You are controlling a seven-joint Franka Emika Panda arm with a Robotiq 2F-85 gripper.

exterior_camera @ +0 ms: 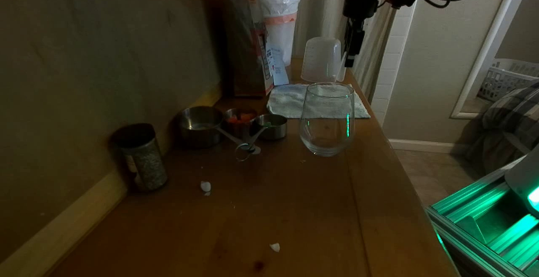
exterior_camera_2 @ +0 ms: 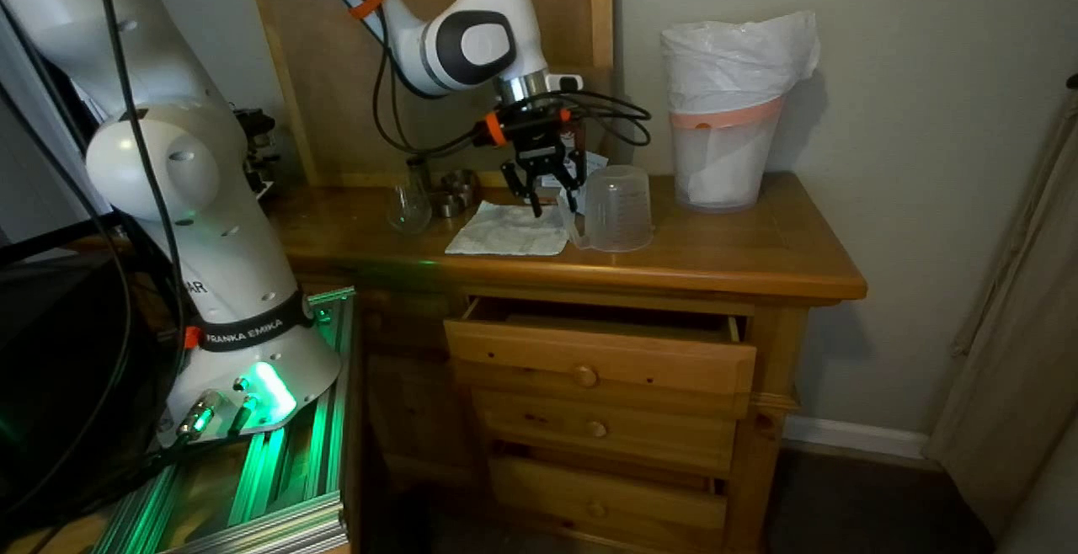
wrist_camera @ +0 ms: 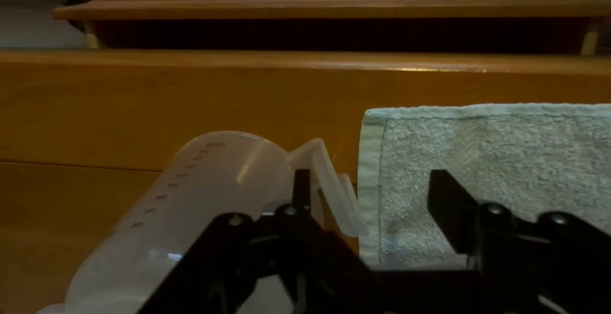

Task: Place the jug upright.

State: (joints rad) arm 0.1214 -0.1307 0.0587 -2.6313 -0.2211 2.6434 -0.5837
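The jug (exterior_camera: 321,58) is a translucent whitish pitcher with measuring marks. It stands upside down on the desk, wide mouth down, in both exterior views (exterior_camera_2: 621,209). In the wrist view the jug (wrist_camera: 205,194) is at the left, partly hidden by a finger. Its handle (wrist_camera: 334,190) points toward the cloth, its free end up. My gripper (exterior_camera_2: 555,210) is open and points down just beside the jug on the handle side. In the wrist view the handle's end shows between the fingertips (wrist_camera: 370,199); I cannot tell whether a finger touches it. The gripper also shows in an exterior view (exterior_camera: 353,49).
A folded cloth (exterior_camera_2: 509,231) lies under and beside the gripper. A clear glass (exterior_camera: 327,121), metal measuring cups (exterior_camera: 201,127) and a dark-topped jar (exterior_camera: 145,163) stand farther along. A lined bin (exterior_camera_2: 724,150) and a box (exterior_camera: 246,37) stand beyond. The top drawer (exterior_camera_2: 598,360) is partly open.
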